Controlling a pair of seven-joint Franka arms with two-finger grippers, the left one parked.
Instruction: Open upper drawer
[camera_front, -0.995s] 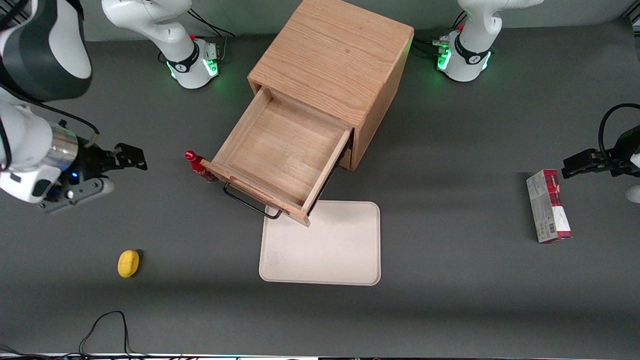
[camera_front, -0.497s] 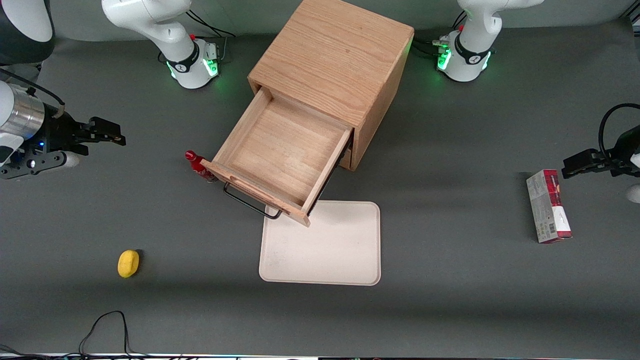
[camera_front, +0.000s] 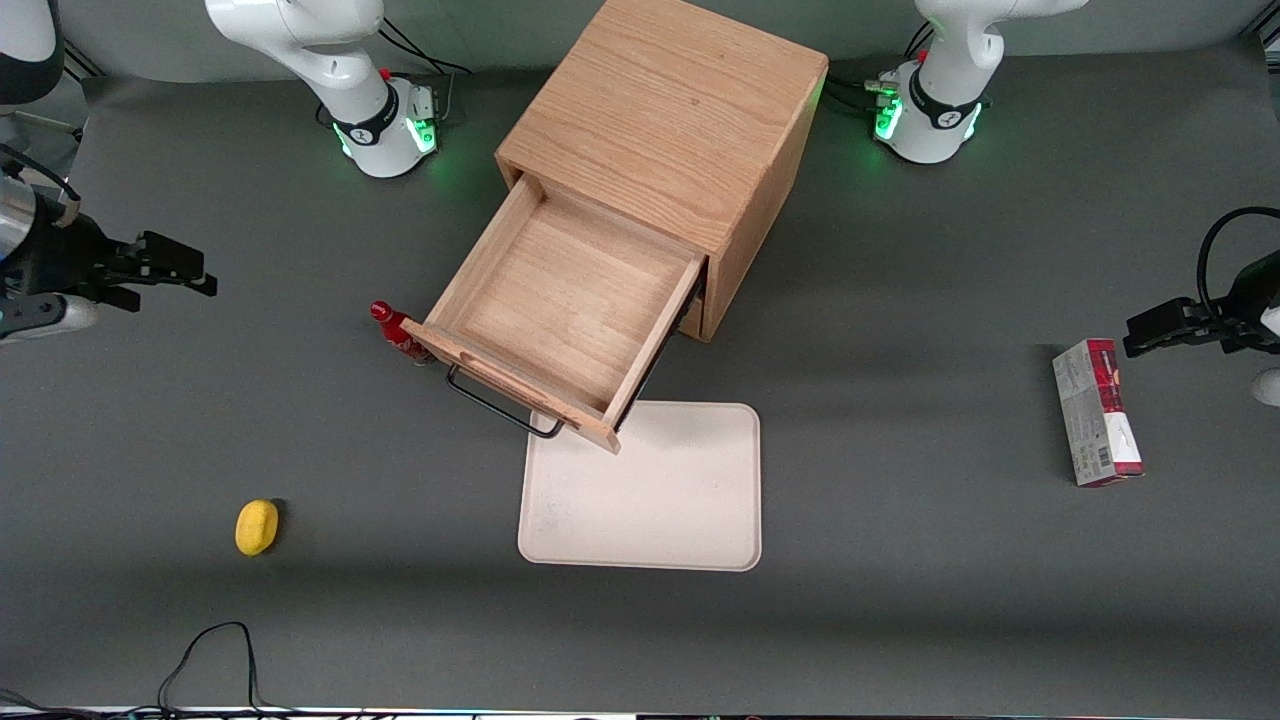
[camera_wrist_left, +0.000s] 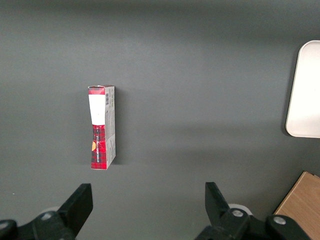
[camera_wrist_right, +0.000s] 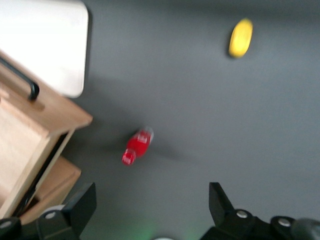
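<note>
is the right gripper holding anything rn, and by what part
Nothing is held. The gripper is open and empty, off toward the working arm's end of the table, apart from the upper drawer, which stands pulled out.

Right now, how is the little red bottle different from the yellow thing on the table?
The red bottle stands right beside the pulled-out upper drawer; the yellow thing lies alone, nearer the front camera. The red bottle is slim with a cap; the yellow thing is a rounded lump. Both are small and sit on the grey table. The gripper is open, hovering apart from both, toward the working arm's end.
</note>
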